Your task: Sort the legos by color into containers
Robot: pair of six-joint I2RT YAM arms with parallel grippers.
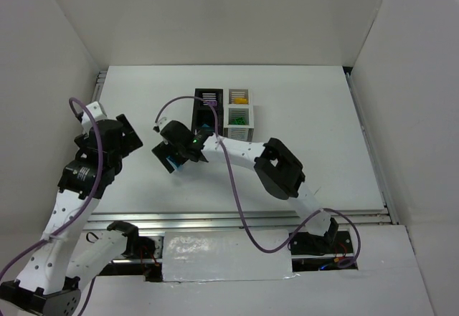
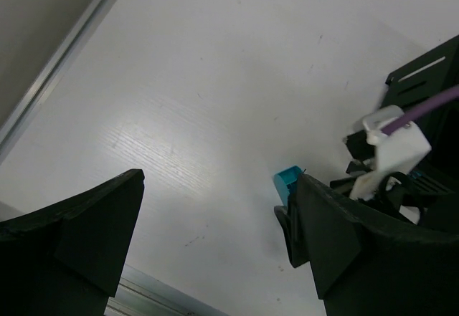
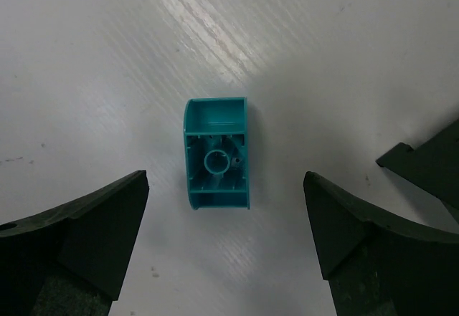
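Note:
A teal-blue lego lies underside up on the white table, between the open fingers of my right gripper, which hovers just above it without touching. In the top view the right gripper is left of the containers, with the lego under it. The two black boxes are on the left, the two white on the right. Yellow pieces sit in the far white box and green ones in the near white box. My left gripper is open and empty. Its wrist view shows the lego beside its right finger.
The table is walled by white panels on three sides, with a metal rail along its near edge. The right arm's wrist and purple cable lie close to the left gripper's right side. A black container shows behind them.

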